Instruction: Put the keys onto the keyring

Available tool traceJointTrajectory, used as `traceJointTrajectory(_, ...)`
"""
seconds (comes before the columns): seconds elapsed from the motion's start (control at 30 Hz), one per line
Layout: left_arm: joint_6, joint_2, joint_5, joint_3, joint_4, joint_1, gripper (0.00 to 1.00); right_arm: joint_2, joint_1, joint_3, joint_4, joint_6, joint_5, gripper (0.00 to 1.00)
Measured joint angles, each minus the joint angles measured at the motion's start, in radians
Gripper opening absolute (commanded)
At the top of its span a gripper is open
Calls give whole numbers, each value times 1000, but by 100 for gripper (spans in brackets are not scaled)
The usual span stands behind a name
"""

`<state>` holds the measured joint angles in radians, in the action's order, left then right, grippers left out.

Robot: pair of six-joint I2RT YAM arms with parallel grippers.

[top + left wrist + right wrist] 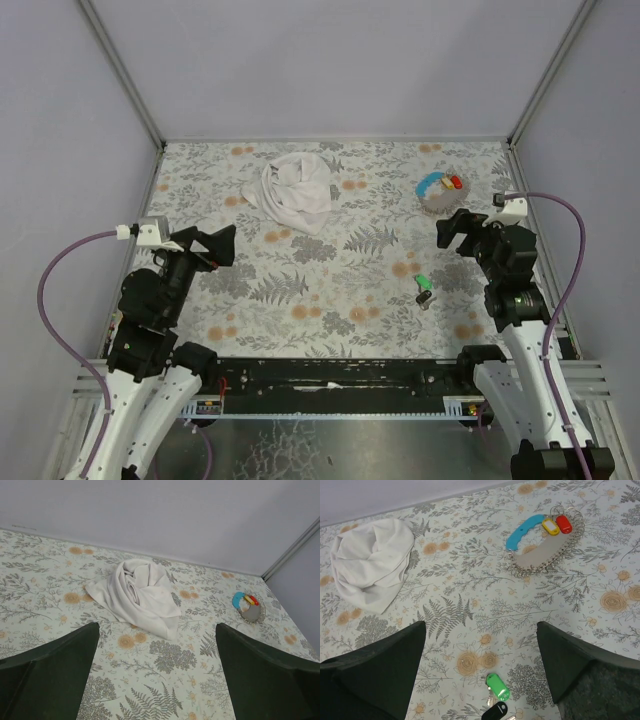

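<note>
Right gripper [480, 630] spread as wide as it goes, nothing between the jaws, hanging above the floral table [470, 590]. Left gripper [157, 630] the same: fully apart, empty, raised over its own side, facing the white cloth [137, 595]. Nearest to me on the right is the green key [497, 686], lying flat just below my open jaws in the wrist view. A black tag [495, 711] is touching or just beside it; cannot tell whether the two are joined. Farther out, near the back right of the table, is the keyring [540, 557]: a grey strap with a light-blue piece [525, 530] at one end. A yellow key [550, 526] and a red key [564, 523] lie against the thin rings there. Whether those two are already threaded on, I cannot tell. Judgement: task at its start, and the green key is the loose one, well apart from the ring. For a clean pick I would come straight down with the right and set the jaws across the green plastic head rather than the metal part. Whichever end carries the hole should be left free; it is too small to make out from here. The key is thin and flat, likely to slide or tip, so the fingertips should reach the surface before closing, and close slowly. Watch the black tag: catch it too and the grip goes crooked. Left arm is better spent pinning the strap than near the cloth.
</note>
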<state>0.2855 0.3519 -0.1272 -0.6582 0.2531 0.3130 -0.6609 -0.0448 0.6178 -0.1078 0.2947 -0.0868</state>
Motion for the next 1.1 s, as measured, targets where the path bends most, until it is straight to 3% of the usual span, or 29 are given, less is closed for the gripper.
traceJointTrajectory(0.33, 0, -7, 1, 0, 0, 0, 100, -69, 0, 17, -6, 16, 50, 99)
traceJointTrajectory(1.1, -8, -9, 24, 5, 0, 0, 100, -836, 48, 282, 16, 134, 223, 96)
